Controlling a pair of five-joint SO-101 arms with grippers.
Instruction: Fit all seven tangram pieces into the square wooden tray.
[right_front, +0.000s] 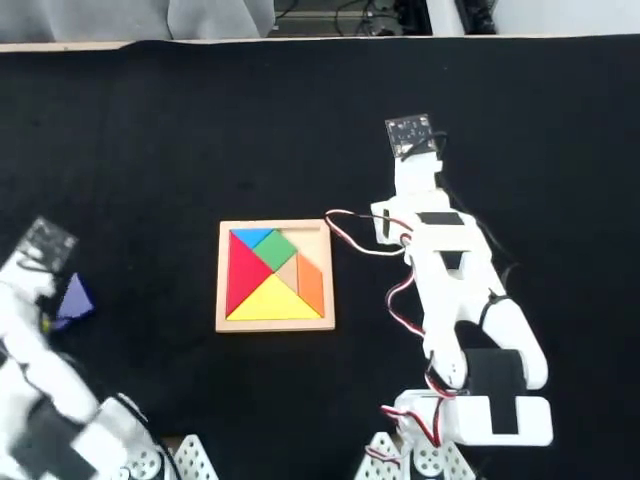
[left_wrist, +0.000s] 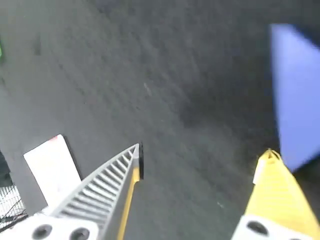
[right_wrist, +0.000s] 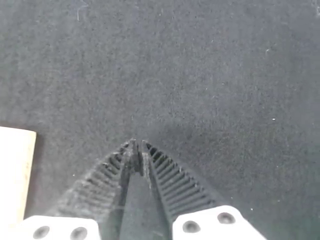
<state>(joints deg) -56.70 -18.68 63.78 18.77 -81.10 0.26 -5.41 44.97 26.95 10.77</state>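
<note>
The square wooden tray (right_front: 222, 300) lies mid-table and holds red (right_front: 240, 272), blue (right_front: 252, 237), green (right_front: 275, 250), yellow (right_front: 273, 300) and orange (right_front: 311, 282) pieces. A small patch of bare wood (right_front: 290, 272) shows between them. A blue-violet piece (right_front: 75, 298) lies on the cloth at the far left, beside my left arm (right_front: 40, 330). In the left wrist view my left gripper (left_wrist: 202, 160) is open, and that piece (left_wrist: 295, 95) lies just outside its yellow finger (left_wrist: 270, 175). My right gripper (right_wrist: 137, 146) is shut on nothing, over bare cloth right of the tray's corner (right_wrist: 15, 170).
Black cloth covers the whole table. My right arm (right_front: 450, 290) stretches from its base at the front edge up past the tray's right side, with red and white wires hanging near the tray's corner. A white card (left_wrist: 52, 167) lies close to my left gripper.
</note>
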